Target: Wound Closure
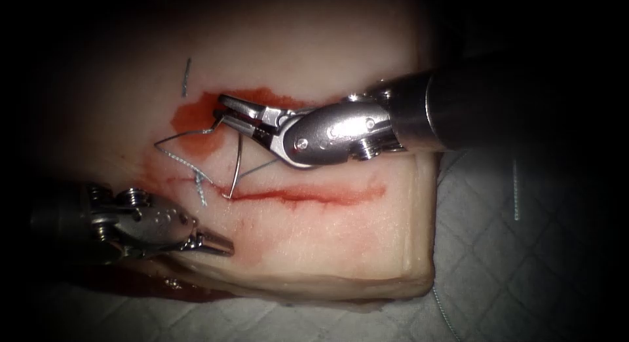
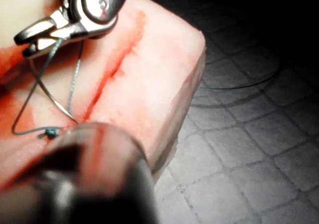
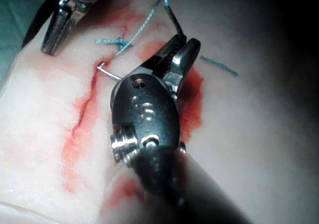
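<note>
While gripped near its blunt tail end by the right arm's steel needle driver [image 1: 239, 119], thin curved steel needle [image 1: 237, 165] arcs down from centre frame, point resting at or just inside the left end of the long red cut [image 1: 308, 196] in the pale slab of pork-belly tissue [image 1: 314, 244]; depth of entry not discernible. Right jaws clamped on the needle, blue-green braided thread [image 1: 177, 155] trailing from the same spot toward a knot [image 1: 198, 180] just left of the cut's end. Left arm's steel needle driver [image 1: 213, 244] lower left, over the tissue just inside its near edge, jaws together or nearly so, holding nothing. Handling judgement: needle light, stiff, slick and prone to rotate unless held flat across the jaws, well back from the point. Thread limp, easily snagged. Tissue soft, wet with red fluid [image 1: 196, 122], likely to tear under side load.
</note>
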